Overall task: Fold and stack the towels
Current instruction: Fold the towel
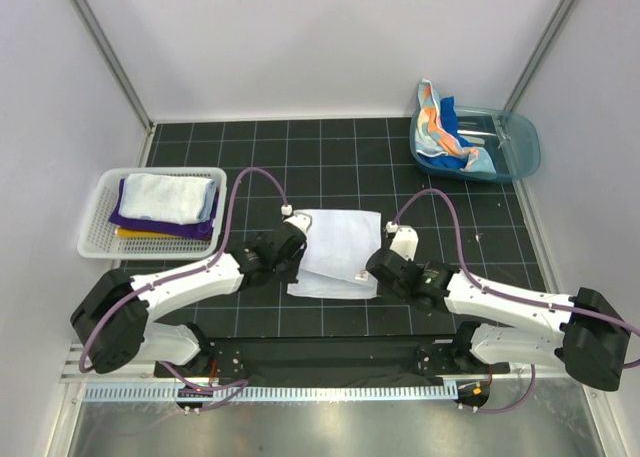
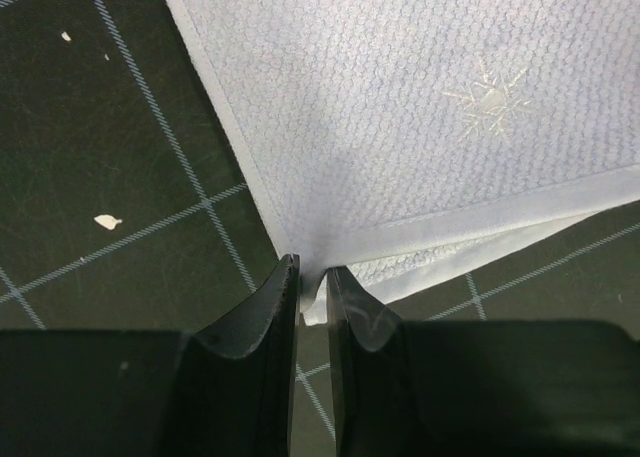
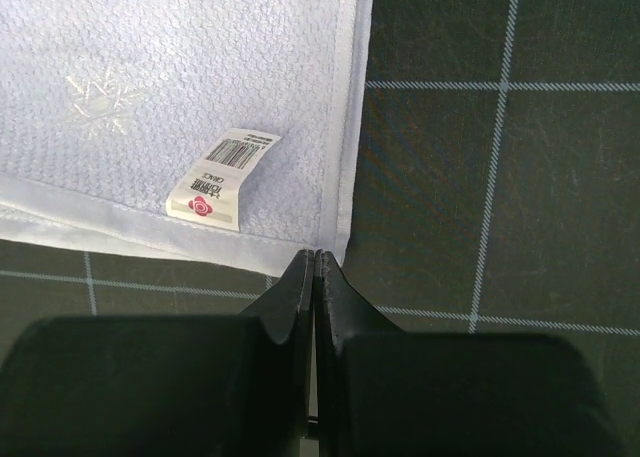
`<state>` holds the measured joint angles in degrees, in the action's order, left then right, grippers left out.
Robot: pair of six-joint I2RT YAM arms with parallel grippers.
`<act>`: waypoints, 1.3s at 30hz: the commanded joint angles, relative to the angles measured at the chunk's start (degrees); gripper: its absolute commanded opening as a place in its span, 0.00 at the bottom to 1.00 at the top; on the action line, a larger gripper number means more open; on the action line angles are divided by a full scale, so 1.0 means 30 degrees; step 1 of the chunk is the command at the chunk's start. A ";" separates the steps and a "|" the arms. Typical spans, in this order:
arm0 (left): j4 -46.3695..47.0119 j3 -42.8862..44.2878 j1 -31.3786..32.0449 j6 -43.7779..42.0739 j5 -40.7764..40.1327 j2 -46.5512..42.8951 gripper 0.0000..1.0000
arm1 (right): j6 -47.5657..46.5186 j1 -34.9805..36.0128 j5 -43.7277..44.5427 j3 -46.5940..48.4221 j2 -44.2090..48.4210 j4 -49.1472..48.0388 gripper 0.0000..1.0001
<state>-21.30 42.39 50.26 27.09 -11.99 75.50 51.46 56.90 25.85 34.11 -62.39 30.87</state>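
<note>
— Where to look for the pale towel [image 1: 338, 239]?

— In the middle of the desk [image 1: 330, 167], a little toward the near edge. Lying flat on the black grid, with the near part doubled, showing two layers of hem in both wrist views.

— And how about the left tool [image 2: 312, 277]?

— At the near left corner of that towel. Almost pressed together, with only a thin gap, pinching the corner of the upper layer between the fingers [image 2: 262, 312].

— Same for the right tool [image 3: 315, 262]?

— At the near right corner. Pressed fully together, no gap to see, with the tips right on the corner hem. So pinching the pale towel too, as far as possible to judge. Just beside the tips, a small printed label [image 3: 222, 175] with a barcode.

— Any mark on the cloth?

— Yes, a stitched snowflake [image 2: 490, 102], seen from both wrists.

— And the other towels?

— Near the left edge, inside a white mesh basket [image 1: 95, 239]: a folded stack, with a white towel [image 1: 168, 197] on top, then a purple towel [image 1: 122, 215], then a yellow towel [image 1: 135, 233] at the bottom. In the far right corner, in a teal tub [image 1: 525, 147]: a striped towel [image 1: 430, 127] and a bright blue towel [image 1: 450, 117], heaped over the rim, not folded.
</note>
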 commanded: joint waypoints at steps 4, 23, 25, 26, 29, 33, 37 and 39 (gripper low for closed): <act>0.0186 -0.0361 0.0121 0.0461 0.0568 -0.0734 0.21 | 0.0424 0.0104 0.0174 -0.0265 0.0114 -0.0418 0.03; -0.0487 -0.0420 0.0122 0.1370 0.0628 -0.2755 0.34 | 0.0277 0.0104 -0.0822 -0.0998 -0.0766 -0.1736 0.04; -0.0575 -0.0274 0.0093 0.1399 0.0190 -0.2932 0.36 | 0.0278 0.0104 -0.0880 -0.1114 -0.0678 -0.1736 0.05; -0.0576 -0.0070 0.0092 0.1428 -0.0044 -0.2903 0.38 | 0.0278 0.0104 -0.0881 -0.1144 -0.0707 -0.1707 0.07; -0.0518 0.0486 0.0034 0.1399 -0.1156 -0.2377 0.44 | 0.0423 0.0104 -0.0852 -0.1408 -0.0357 -0.1503 0.13; 0.0038 0.1510 -0.1310 0.1458 -0.0901 -0.0654 0.49 | 0.0600 0.0075 -0.0705 -0.1730 0.0259 -0.1151 0.32; 0.0682 0.2797 -0.3449 0.1400 0.0418 0.0727 0.49 | 0.0395 0.0075 -0.0501 -0.1469 0.0816 -0.0509 0.45; 0.0771 0.3386 -0.4212 0.1019 0.0773 0.1869 0.49 | 0.0017 -0.0099 -0.0034 -0.1030 0.1108 -0.0127 0.48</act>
<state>-22.06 48.93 40.18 31.03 -11.75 78.52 52.38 56.88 23.03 29.06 -60.84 28.99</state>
